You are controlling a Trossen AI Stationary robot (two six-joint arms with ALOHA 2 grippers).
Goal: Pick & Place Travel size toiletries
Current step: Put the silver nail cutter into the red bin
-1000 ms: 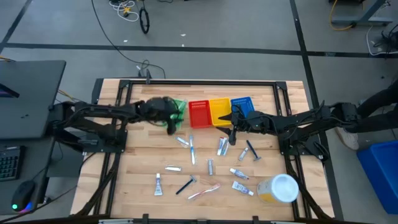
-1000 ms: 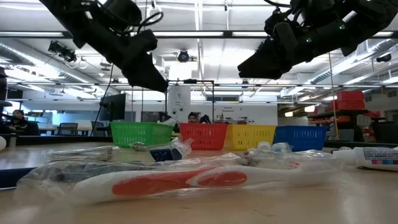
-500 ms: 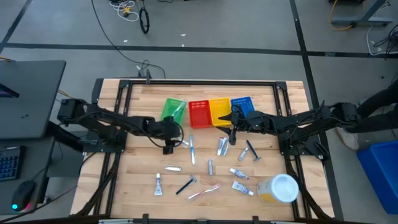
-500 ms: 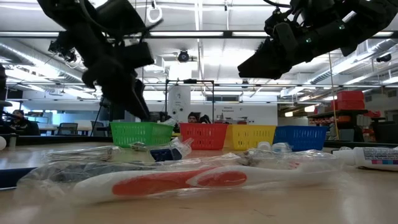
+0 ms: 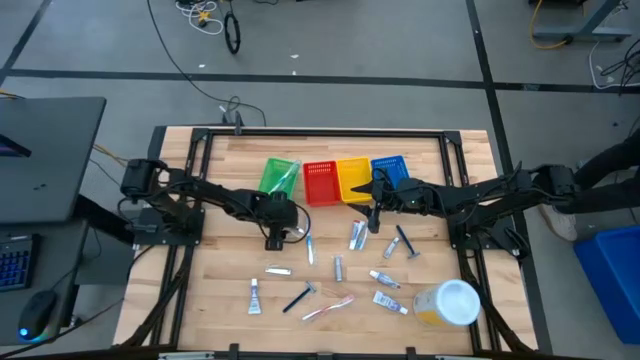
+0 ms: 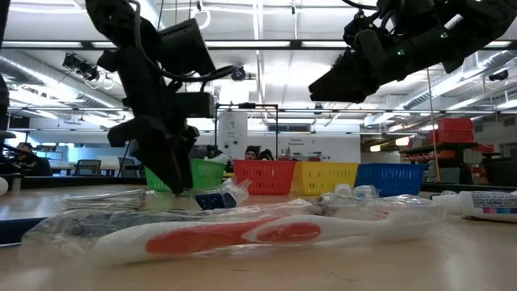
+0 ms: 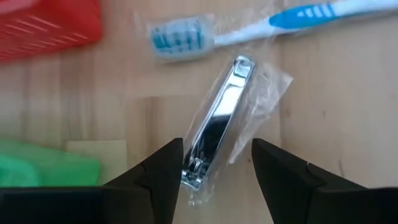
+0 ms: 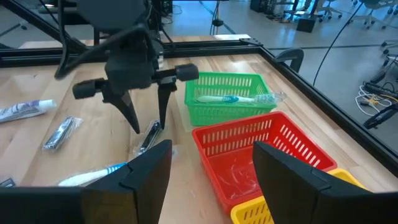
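The left claw (image 5: 275, 238) hangs low over the worktop (image 5: 220, 290), just in front of the green basket (image 5: 279, 176). Its two fingers (image 7: 165, 177) stand apart, one on each side of a wrapped silver nail clipper (image 7: 217, 121) that lies flat on the wood — they straddle it and are not closed on it. In the right wrist view the same clipper (image 8: 148, 136) lies beside the green basket's near corner, with the left claw's tips coming down around its end. A blue toothbrush (image 7: 261, 28) in clear wrap lies just past the clipper, on the side away from the green basket.

The right claw (image 5: 376, 214) hovers in front of the yellow basket (image 5: 352, 178), its fingers wide apart and holding nothing.

The green basket already holds one wrapped toothbrush (image 8: 233, 99). The red basket (image 5: 320, 182) sits next to the green one, then the yellow, then the blue basket (image 5: 391, 169).

The other small toiletries lie scattered on the worktop well in front of the green basket — a dark blue razor (image 5: 297, 298), a pink toothbrush (image 5: 328, 308), a white tube (image 5: 255, 296) and several more small tubes (image 5: 384, 279). A big yellow jar with a white lid (image 5: 447, 303) stands at the corner farthest from the green basket.
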